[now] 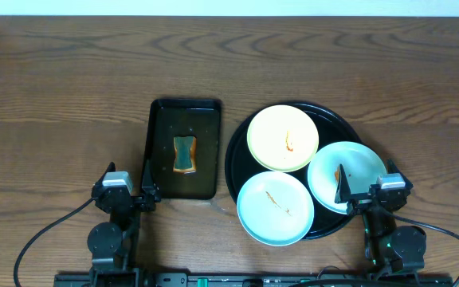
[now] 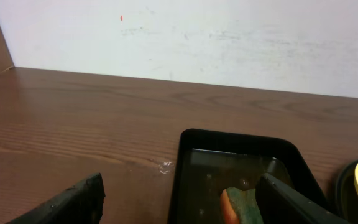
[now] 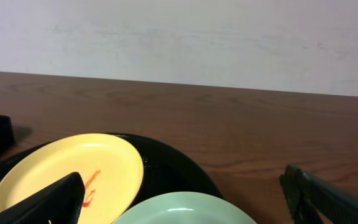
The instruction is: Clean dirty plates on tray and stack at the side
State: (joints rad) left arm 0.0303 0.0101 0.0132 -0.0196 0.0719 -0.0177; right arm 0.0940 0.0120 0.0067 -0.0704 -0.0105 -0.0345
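My left gripper [image 1: 124, 193] hangs released beside the sponge tray's [image 1: 156, 151] near-left rim. My right gripper [image 1: 366, 191], also spread wide, sits over the outer edge of the mint plate [image 1: 357, 163] at 3 o'clock on the round tray [image 1: 233, 159]. The yellow plate [image 1: 283, 138] lies at 11 and the second mint plate [image 1: 276, 209] overhangs the rim at 7. Wood table [image 1: 70, 96] stretches toward 12.

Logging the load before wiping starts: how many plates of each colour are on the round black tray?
Pale yellow plate: 1
Pale mint plates: 2
Total: 3
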